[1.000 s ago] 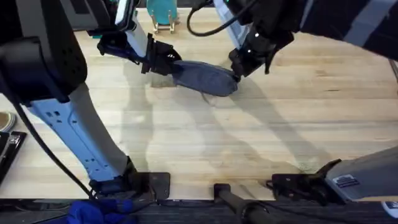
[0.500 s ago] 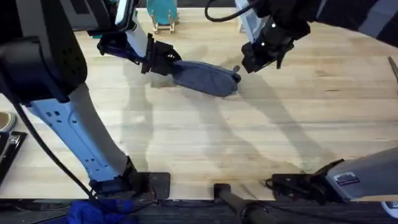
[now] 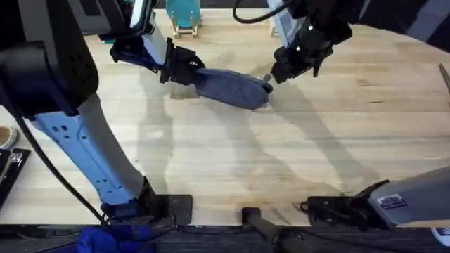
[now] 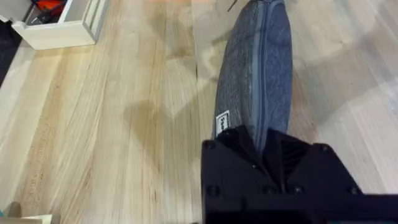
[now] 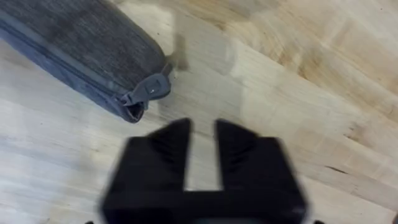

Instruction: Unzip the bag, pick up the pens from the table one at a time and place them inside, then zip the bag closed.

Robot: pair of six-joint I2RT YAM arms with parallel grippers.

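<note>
The blue-grey bag (image 3: 232,88) lies across the far middle of the table (image 3: 316,147), its zipper line looking closed in the left wrist view. My left gripper (image 3: 188,70) is shut on the bag's left end (image 4: 255,68). My right gripper (image 3: 280,74) hovers just off the bag's right end with a narrow gap between its fingers and nothing in it. In the right wrist view the zipper pull (image 5: 149,88) sticks out from the bag's tip (image 5: 74,43), a little ahead of that gripper (image 5: 202,155). The pens are out of view.
A teal stand (image 3: 183,14) sits at the table's far edge behind the bag. A white open box (image 4: 59,25) stands off to one side in the left wrist view. Bare wood stretches in front of the bag and to the right.
The right gripper left the bag's right end and moved slightly away to the right. The left gripper and the bag stayed put.
</note>
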